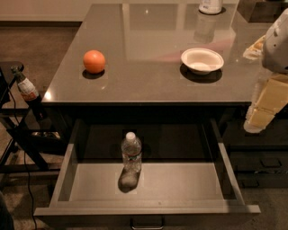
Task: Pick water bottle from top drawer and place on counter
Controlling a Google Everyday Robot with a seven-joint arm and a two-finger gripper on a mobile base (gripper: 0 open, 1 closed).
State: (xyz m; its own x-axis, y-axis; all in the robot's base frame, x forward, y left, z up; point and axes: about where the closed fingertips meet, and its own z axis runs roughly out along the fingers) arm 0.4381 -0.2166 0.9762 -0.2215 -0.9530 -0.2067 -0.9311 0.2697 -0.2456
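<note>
The water bottle [131, 155] is clear with a white cap. It stands upright in the open top drawer [189, 186], left of its middle, on the pale grey bottom. The drawer is pulled out below the glossy dark-grey counter [144, 76]. My gripper [257, 120] hangs at the right edge of the view, beyond the counter's right front corner. It is above and to the right of the drawer's right side, well away from the bottle and holding nothing.
An orange [94, 61] and a white bowl [202, 60] sit on the counter, with a white container [210, 5] at the back. A dark soda bottle [28, 92] leans on a black stand at left. Dark lower drawers [265, 164] are at right.
</note>
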